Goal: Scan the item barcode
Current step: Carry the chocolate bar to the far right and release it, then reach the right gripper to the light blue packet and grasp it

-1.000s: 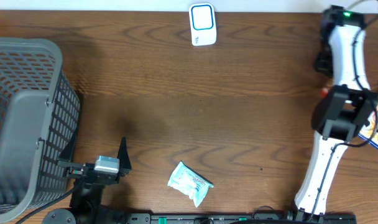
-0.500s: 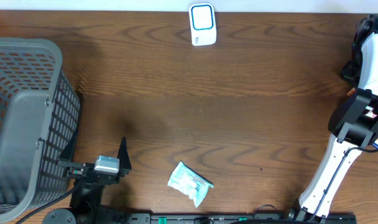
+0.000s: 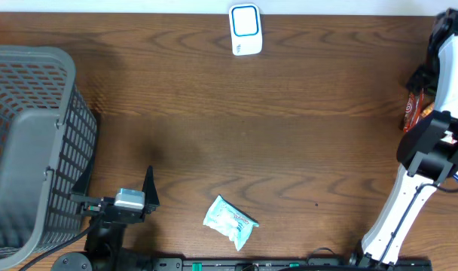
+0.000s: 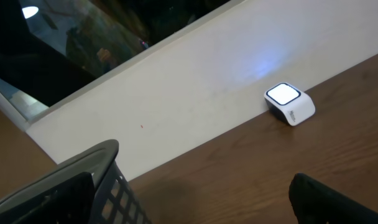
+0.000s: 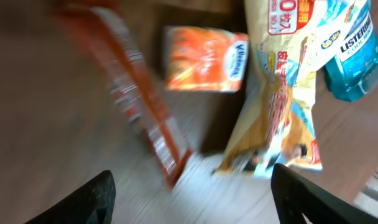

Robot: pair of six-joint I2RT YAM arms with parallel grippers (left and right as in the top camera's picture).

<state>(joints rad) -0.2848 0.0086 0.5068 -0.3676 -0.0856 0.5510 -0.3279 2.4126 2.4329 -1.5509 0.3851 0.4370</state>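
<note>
The red packet has just been let go: the right gripper [image 5: 195, 194] is hovering, released and empty, over the red packet [image 5: 133, 106] at the right edge of the surface [image 3: 214, 128], next needing to leave it there and move away.

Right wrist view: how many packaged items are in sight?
4: red packet left, orange Kleenex pack top centre, yellow snack bag right of it, Listerine bottle top right. More may lie off-frame.

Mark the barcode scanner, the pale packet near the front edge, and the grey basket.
barcode scanner [image 3: 245, 28]: overhead view, top face.
pale packet [image 3: 230, 220]: overhead view, wrapper middle.
grey basket [image 3: 82, 135]: overhead view, mesh side wall.
</note>
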